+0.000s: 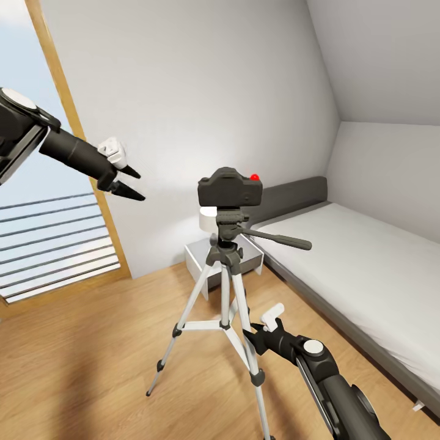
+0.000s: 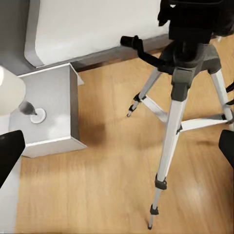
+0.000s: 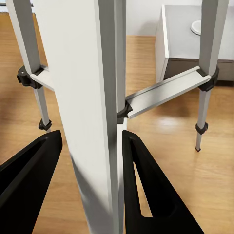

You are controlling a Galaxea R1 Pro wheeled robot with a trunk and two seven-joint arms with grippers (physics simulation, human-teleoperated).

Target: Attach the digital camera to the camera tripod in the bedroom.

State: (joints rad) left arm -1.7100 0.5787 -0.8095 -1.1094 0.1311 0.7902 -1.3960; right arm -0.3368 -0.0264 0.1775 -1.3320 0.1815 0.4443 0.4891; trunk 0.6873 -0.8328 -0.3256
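Observation:
The black digital camera (image 1: 229,187) with its red button sits on the head of the camera tripod (image 1: 225,287), which stands on the wood floor in the bedroom. Its pan handle (image 1: 278,238) points right, toward the bed. My left gripper (image 1: 133,185) hangs open in the air, left of the camera and apart from it; the left wrist view looks down past its spread fingers at the tripod (image 2: 176,102) and the camera's underside (image 2: 195,17). My right gripper (image 1: 250,336) is low, its two fingers closed on either side of a silver tripod leg (image 3: 92,97).
A small grey nightstand (image 1: 201,260) with a white lamp (image 1: 209,219) stands behind the tripod against the wall. The grey bed with white mattress (image 1: 366,269) runs along the right. A tall wood-framed window (image 1: 43,244) is at the left.

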